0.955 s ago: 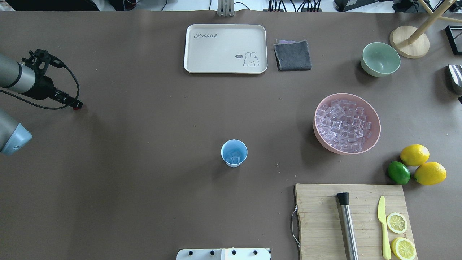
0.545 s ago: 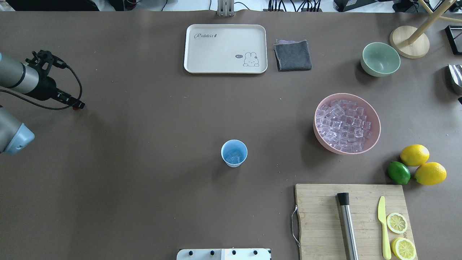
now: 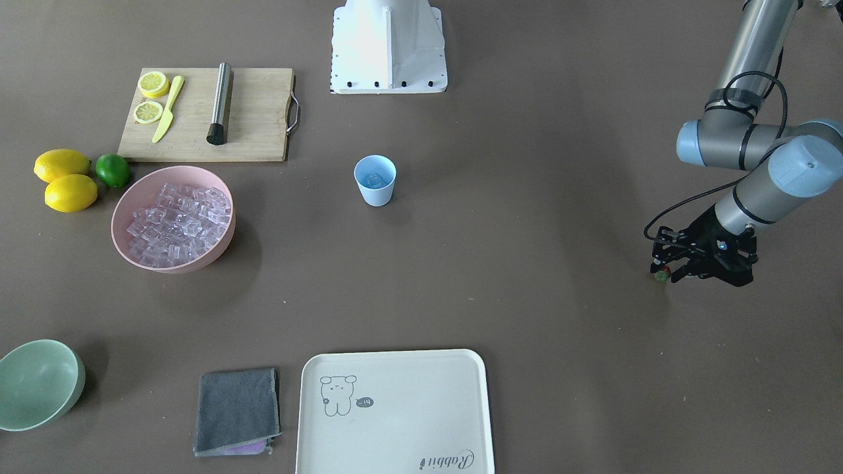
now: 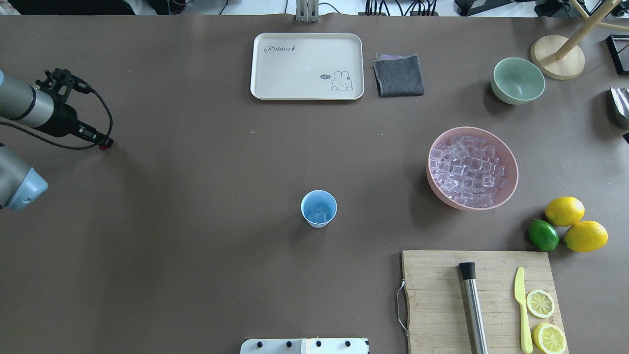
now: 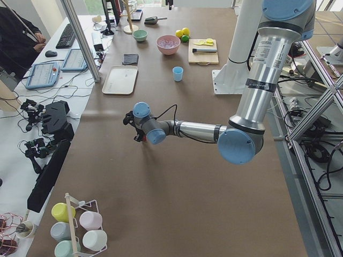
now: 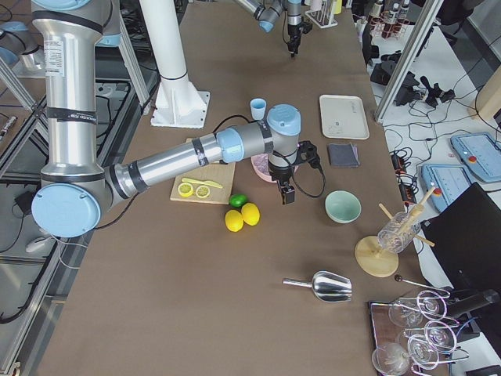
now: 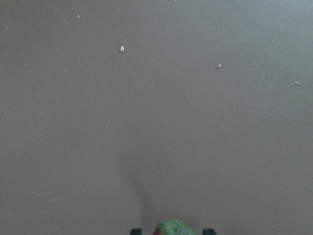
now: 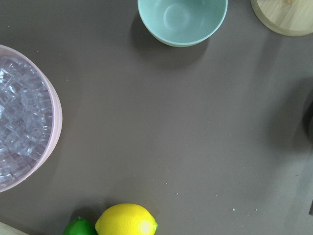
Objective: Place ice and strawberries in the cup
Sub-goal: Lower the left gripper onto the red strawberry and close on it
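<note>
Brown table (image 4: 196, 270), matte, speckled with a few crumbs. At its centre: cup (image 4: 319, 208), upright, holding a few cubes of ice (image 4: 320, 215). To the right, well apart: pink bowl (image 4: 514, 178), heaped with more ice. At the left edge: left gripper (image 4: 101, 143), low over the table, closing on the strawberry (image 3: 660, 275); green cap visible between the fingertips in the wrist view. Strawberry well apart from the cup, not in it. Right gripper (image 6: 286, 193) seen only from the side, hanging over bare table between pink bowl, pale green bowl (image 4: 506, 73) and lemons (image 4: 564, 211); cannot tell whether clenched or released.
</note>
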`<state>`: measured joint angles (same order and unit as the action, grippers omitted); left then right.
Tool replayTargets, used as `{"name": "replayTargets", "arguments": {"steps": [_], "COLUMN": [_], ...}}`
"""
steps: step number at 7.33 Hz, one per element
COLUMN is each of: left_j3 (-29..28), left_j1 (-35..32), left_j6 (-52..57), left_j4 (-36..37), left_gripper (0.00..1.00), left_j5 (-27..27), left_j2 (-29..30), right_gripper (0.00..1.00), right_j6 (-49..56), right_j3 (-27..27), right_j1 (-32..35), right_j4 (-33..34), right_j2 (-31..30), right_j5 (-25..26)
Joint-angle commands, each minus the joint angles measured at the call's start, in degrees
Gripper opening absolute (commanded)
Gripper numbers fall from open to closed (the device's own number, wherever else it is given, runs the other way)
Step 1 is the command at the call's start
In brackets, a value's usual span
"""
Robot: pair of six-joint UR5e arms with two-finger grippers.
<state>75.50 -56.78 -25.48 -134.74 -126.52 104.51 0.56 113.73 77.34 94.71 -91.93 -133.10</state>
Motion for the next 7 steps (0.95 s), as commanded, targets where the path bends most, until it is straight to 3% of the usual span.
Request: {"name": "replayTargets", "arguments": {"steps": [1, 2, 5, 7], "left_j3": [0.1, 0.5, 6.6, 13.8], "left_j1": [0.0, -0.3, 0.0, 3.8], "left_j6": [-0.1, -0.6, -16.9, -28.6], "left_j4": [0.0, -0.1, 1.1, 5.9], "left_gripper": [0.20, 0.00, 0.00, 0.00], "left_j5": [0.0, 0.0, -0.9, -0.9], "left_j2": [-0.3, -0.4, 2.2, 4.9], "right_gripper": [1.00, 1.00, 1.00, 1.00], "right_j6": [0.1, 0.0, 0.0, 0.0], "right_j3": [0.0, 0.0, 0.0, 0.0], "right_j1": [0.0, 0.0, 0.0, 0.0], "right_j4": [0.0, 0.1, 0.1, 0.0], "right_j2": [0.1, 0.2, 0.4, 0.3], "right_j5": [-0.3, -0.3, -0.7, -1.0]}}
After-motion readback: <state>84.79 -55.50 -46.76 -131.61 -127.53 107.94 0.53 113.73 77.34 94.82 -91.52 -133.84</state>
